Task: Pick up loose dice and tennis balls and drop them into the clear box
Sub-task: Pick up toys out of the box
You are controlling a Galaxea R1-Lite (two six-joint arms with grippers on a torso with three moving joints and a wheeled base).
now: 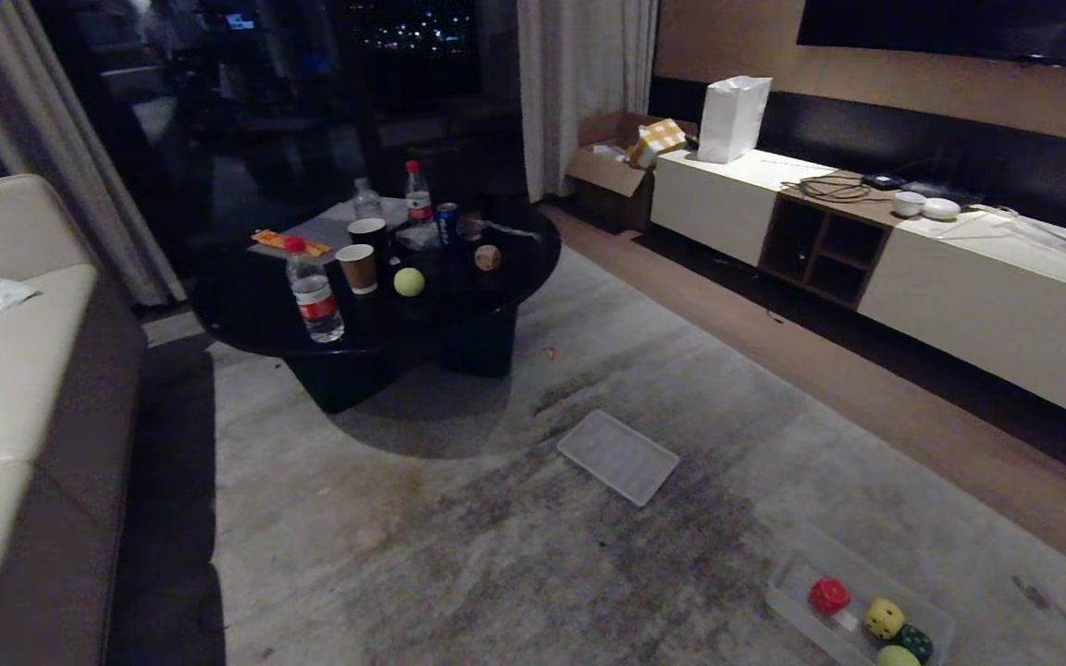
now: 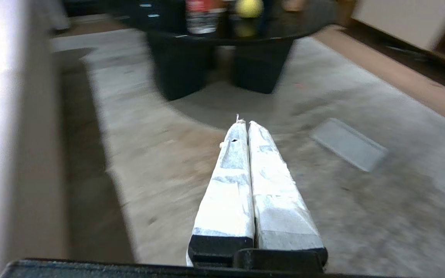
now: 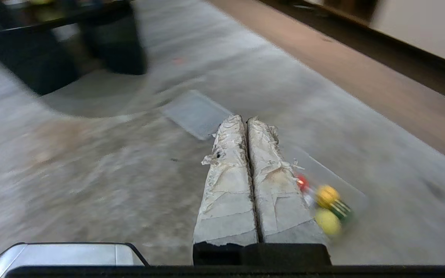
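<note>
Two strays, ball [image 1: 409,281] and tan die [image 1: 488,257], upper-centre on table [image 1: 533,268]; box [image 1: 787,592] lower right; my left gripper [image 2: 244,123] and right gripper [image 3: 244,119] pressed together, empty; risk: either rolls off the glossy top.

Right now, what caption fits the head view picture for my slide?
Tennis ball and tan die wait on the black table; the clear box on the rug holds three dice and a ball.

Dice: four – red [image 1: 829,596], yellow [image 1: 884,618], dark green [image 1: 915,642], tan [image 1: 488,257]. Tennis balls: two [image 1: 409,281] [image 1: 897,657]. Paper cups: two [image 1: 358,268]. Bottles: three [image 1: 314,301].
</note>
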